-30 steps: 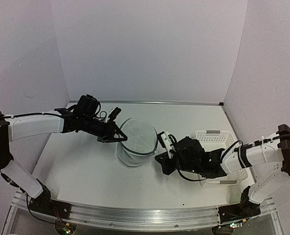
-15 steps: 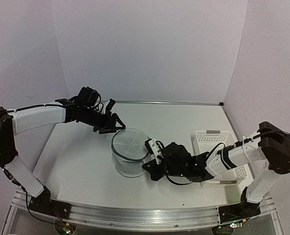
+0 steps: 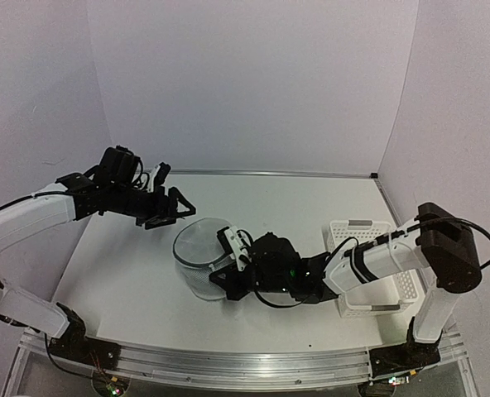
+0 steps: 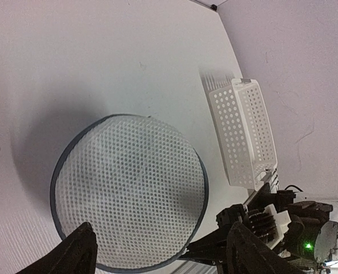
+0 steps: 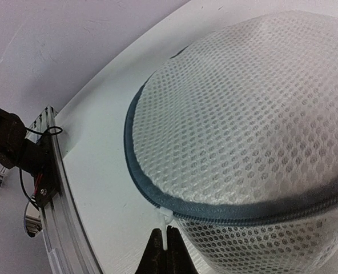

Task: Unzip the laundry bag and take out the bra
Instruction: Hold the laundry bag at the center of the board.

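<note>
The left arm (image 3: pixel 30 219) comes in from the left side and stretches toward the middle. Its wrist is bent, so the left end effector (image 3: pixel 174 195) tips down. Its two black fingers (image 4: pixel 72 254) are spread far apart with nothing between them.

The right arm (image 3: pixel 377 260) stands up tall at its shoulder, then bends and lies low, reaching far to the left. The right end effector (image 3: pixel 218 279) sits low, down and to the right of the left end effector, and close to it. Its two fingers (image 5: pixel 157 257) are pressed tight together. They pinch the little white zipper tab (image 5: pixel 166 225) at their tips.
</note>
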Available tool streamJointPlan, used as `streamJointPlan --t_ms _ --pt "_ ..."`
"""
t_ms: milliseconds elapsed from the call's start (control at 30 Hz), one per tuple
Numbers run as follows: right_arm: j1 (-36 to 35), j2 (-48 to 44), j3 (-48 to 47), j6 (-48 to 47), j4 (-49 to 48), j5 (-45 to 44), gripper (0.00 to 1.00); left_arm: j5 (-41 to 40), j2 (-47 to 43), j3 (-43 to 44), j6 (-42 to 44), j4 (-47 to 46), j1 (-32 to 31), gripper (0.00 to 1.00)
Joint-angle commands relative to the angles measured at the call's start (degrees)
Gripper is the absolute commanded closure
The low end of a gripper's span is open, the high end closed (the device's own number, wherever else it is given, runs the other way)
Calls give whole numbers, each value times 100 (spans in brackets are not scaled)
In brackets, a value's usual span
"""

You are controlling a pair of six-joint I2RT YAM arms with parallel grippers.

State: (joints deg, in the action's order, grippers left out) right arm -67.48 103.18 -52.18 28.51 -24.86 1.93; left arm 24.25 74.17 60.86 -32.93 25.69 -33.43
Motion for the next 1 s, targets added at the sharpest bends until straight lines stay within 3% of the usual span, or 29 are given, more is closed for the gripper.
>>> streamJointPlan --t_ms 0,467,967 --pt "-45 125 -332 210 -215 -182 100 396 -341 -352 -406 -47 3 21" --pt "-93 168 -511 301 -209 -523 100 1362 -697 -2168 -2149 -2192 -131 21" --pt "-374 55 -392 -49 -368 -662 100 1381 -167 -2426 -2412 -3002 -216 25"
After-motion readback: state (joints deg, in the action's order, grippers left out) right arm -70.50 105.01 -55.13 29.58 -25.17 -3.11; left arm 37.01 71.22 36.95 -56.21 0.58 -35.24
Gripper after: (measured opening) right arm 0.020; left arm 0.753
